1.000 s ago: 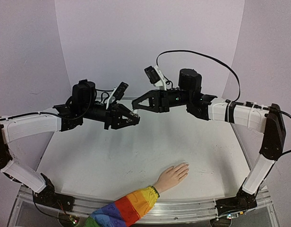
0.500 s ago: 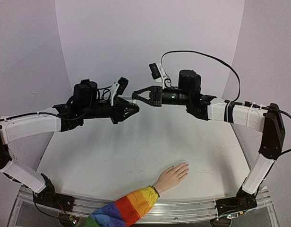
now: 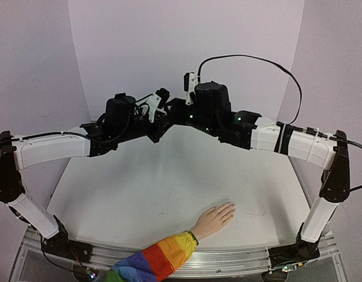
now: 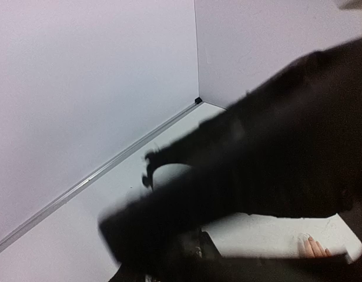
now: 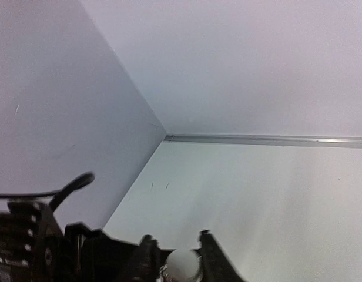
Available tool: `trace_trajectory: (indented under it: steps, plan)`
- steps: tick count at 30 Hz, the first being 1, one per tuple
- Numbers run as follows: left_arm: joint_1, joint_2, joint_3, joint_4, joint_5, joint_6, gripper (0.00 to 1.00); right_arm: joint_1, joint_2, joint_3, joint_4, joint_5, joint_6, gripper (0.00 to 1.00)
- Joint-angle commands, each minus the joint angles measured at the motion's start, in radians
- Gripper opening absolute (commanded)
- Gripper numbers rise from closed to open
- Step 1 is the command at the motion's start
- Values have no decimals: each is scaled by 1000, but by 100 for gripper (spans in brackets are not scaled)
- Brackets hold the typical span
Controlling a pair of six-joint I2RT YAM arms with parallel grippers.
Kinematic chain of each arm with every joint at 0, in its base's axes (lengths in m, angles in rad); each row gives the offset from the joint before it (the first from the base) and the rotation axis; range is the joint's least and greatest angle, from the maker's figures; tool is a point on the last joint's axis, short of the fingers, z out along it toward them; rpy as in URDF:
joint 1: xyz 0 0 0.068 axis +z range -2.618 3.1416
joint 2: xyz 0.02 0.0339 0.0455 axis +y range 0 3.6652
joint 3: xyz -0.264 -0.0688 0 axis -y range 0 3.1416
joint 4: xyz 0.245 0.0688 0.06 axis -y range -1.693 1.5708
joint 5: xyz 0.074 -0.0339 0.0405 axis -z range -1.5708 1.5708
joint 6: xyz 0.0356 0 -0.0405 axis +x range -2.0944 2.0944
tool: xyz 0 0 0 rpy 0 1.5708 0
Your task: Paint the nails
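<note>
The left arm (image 3: 49, 150) reaches from the left side toward the middle of the scene, high above the bench (image 3: 122, 194). Its left end effector (image 3: 160, 122) is lost among the dark parts where the two arms meet. The left wrist view gives only a blurred black shape across the picture, so I cannot tell if its fingers are spread or pressed together.

Just beside it, the right end effector (image 5: 176, 238) meets it from the other side. In the right wrist view its two fingers stand close on both sides of a small whitish bottle (image 5: 183, 265). Only the round top of the bottle shows, and the fingers appear to pinch it. The right arm (image 3: 298, 144) stretches to the right side, and a black cable (image 3: 251, 61) makes an arc over it.

Well apart from both end effectors, at the near edge of the bench and a little to the right of the middle, lies the small flesh-coloured hand (image 3: 215, 218). It lies flat with the palm down, fingers together and pointing to the far right. The nails (image 3: 230, 206) are at these fingertips, very small and pale, and nothing touches them. The rainbow-striped sleeve (image 3: 153, 262) runs from the wrist down to the near left, over the edge of the bench.
</note>
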Motion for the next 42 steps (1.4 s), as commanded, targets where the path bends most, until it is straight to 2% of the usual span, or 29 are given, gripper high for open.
trace_trajectory:
  steps: [1,4,6,7,9,11,15,20,28,34,39,42]
  plan:
    - [-8,-94,-69,179,-5,-15,0,5,-90,-50,-28,-275,-110,46]
    - [20,-149,-130,151,97,-96,0,-92,-170,-141,52,-579,-157,59]
    - [46,-178,-147,135,225,-151,0,-161,-207,-207,113,-776,-165,72]
    - [67,-189,-153,134,332,-175,0,-195,-217,-230,146,-901,-168,79]
    - [92,-207,-152,134,498,-214,0,-224,-221,-253,169,-1039,-188,84]
    - [98,-218,-154,134,635,-234,0,-233,-210,-253,174,-1123,-199,84]
    - [99,-209,-142,134,820,-290,0,-233,-177,-244,267,-1266,-148,69]
    - [98,-183,-114,134,938,-337,0,-232,-152,-246,410,-1358,-65,63]
    - [97,-143,-76,134,1001,-355,0,-219,-86,-179,459,-1409,-23,48]
    - [97,-118,-61,135,1020,-360,0,-210,-56,-146,483,-1423,-5,31]
    - [97,-101,-55,134,1030,-361,0,-202,-45,-142,495,-1430,6,26]
    - [97,-93,-50,135,1031,-361,0,-195,-36,-138,499,-1435,9,19]
